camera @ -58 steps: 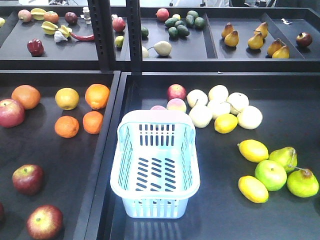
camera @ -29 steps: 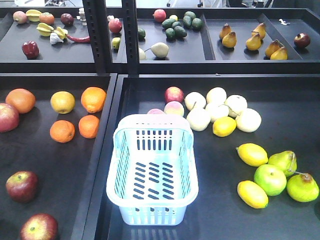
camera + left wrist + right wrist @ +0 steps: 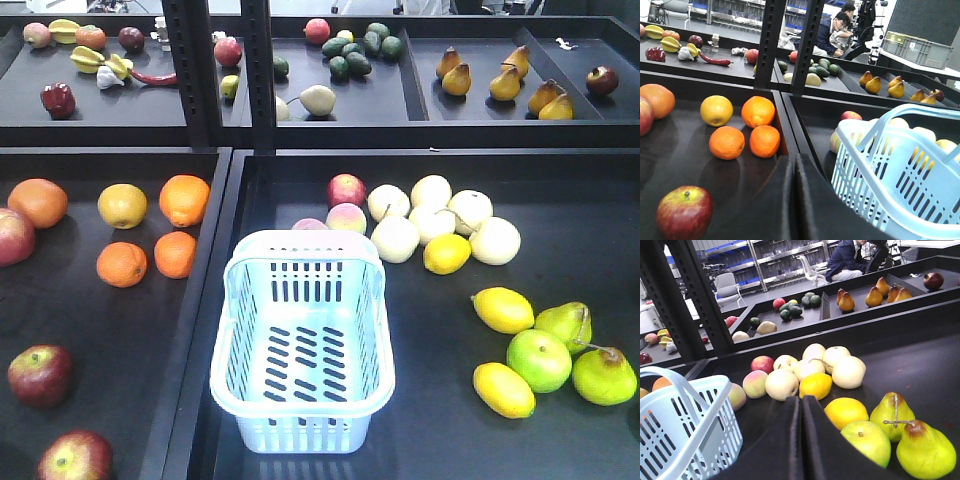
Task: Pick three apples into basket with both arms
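An empty light-blue basket [image 3: 303, 345] stands at the left of the right tray. It also shows in the left wrist view [image 3: 900, 170] and the right wrist view [image 3: 685, 435]. Three red apples [image 3: 40, 375] [image 3: 75, 460] [image 3: 12, 236] lie in the left tray; two show in the left wrist view [image 3: 684, 212]. Another red apple [image 3: 346, 189] lies behind the basket. A green apple [image 3: 539, 359] lies at the right, close to my right gripper [image 3: 801, 399], which is shut and empty. My left gripper [image 3: 794, 159] is shut and empty above the tray divider. Neither gripper shows in the front view.
Oranges [image 3: 175, 253] lie in the left tray. Pale fruit [image 3: 432, 222], lemons [image 3: 504, 309] and green pears [image 3: 603, 375] lie right of the basket. A raised divider [image 3: 195, 330] separates the trays. Black posts [image 3: 188, 70] and an upper shelf of fruit stand behind.
The whole front view has shifted a little: basket and fruit sit slightly further left in the frame. Nothing has moved relative to the trays.
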`<state>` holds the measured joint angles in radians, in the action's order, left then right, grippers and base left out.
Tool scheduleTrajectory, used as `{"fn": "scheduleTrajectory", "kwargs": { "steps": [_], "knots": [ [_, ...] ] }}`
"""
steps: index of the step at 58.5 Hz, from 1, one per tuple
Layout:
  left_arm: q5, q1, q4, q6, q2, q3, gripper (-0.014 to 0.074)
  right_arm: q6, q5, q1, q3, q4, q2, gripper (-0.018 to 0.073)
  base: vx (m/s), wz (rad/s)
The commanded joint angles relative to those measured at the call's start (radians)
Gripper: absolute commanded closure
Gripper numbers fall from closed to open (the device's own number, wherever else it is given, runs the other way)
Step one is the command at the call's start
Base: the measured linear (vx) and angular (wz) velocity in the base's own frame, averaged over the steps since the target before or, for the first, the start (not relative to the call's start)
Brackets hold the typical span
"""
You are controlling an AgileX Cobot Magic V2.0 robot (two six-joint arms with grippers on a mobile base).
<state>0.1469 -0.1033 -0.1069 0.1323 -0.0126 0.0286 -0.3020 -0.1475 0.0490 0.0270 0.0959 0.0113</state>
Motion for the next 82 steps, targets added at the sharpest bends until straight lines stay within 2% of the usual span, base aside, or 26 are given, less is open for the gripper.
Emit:
{"fn": "scheduleTrajectory", "kwargs": {
  "steps": [1, 63, 77, 82],
  "knots": [
    [-0.081, 0.001, -0.002, 0.009, -0.014, -0.025, 0.0603, 0.003, 0.075, -0.006, 0.014, 0.004, 0.013, 0.0564, 0.03, -0.04],
    [-0.089, 0.001, -0.005, 0.010, -0.014, -0.026, 0.0603, 0.003, 0.074, -0.006, 0.014, 0.004, 0.013, 0.0564, 0.01, -0.02],
    [-0.114, 0.001, -0.126, 0.124, -0.014, -0.026, 0.0603, 0.003, 0.074, -0.006, 0.014, 0.004, 0.013, 0.0564, 0.00, 0.00],
    [-0.159, 0.001, -0.144, 0.126, -0.014, -0.026, 0.0603, 0.003, 0.074, -0.006, 0.014, 0.004, 0.013, 0.0564, 0.00, 0.00]
  ]
}}
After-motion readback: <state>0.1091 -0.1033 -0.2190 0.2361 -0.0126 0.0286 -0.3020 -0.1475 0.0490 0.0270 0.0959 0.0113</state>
